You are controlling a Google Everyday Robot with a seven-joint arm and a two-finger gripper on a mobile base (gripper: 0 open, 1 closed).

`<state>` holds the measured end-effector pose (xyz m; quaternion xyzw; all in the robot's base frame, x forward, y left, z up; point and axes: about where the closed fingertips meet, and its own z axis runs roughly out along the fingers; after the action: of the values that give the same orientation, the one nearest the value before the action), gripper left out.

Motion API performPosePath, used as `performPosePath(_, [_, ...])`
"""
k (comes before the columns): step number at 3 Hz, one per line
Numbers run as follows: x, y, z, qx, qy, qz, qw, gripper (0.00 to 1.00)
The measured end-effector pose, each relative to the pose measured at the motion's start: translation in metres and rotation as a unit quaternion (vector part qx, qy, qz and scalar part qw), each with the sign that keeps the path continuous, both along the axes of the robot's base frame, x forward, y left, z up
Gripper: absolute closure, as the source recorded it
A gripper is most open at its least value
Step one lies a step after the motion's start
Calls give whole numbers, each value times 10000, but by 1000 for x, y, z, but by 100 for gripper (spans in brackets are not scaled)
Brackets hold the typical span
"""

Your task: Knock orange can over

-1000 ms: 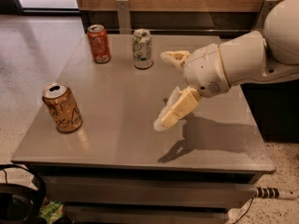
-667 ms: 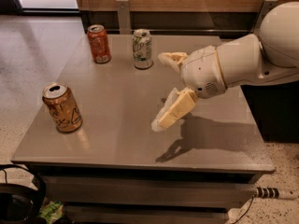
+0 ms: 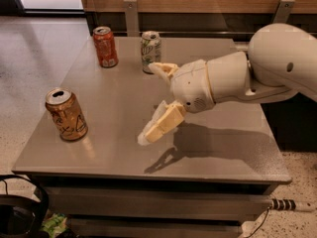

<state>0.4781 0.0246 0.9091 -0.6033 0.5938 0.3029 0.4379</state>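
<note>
The orange can [image 3: 66, 114], pale coppery with dark scribbled lines and a silvery open top, stands upright near the table's front left. My gripper [image 3: 154, 99] hangs over the middle of the table, well to the right of that can and apart from it. Its two cream fingers are spread wide, one finger [image 3: 162, 68] pointing up toward the back, the other finger [image 3: 161, 126] angled down toward the tabletop. It holds nothing. The white arm [image 3: 247, 76] reaches in from the right.
A deeper red-orange can [image 3: 105, 46] and a white-and-green can [image 3: 150, 51] stand upright at the back of the grey table [image 3: 99, 148]. A wood-panelled wall runs behind. A black cable loop [image 3: 20, 207] lies on the floor at front left.
My gripper has moved to the left, closer to the orange can. The cans have not moved.
</note>
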Motion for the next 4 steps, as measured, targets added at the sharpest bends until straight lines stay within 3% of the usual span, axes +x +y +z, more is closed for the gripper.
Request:
performPosePath(2, [4,63,-22,775,-43,369,9963,0])
performPosePath(4, [8,102,-26,1334,96,592,9892,0])
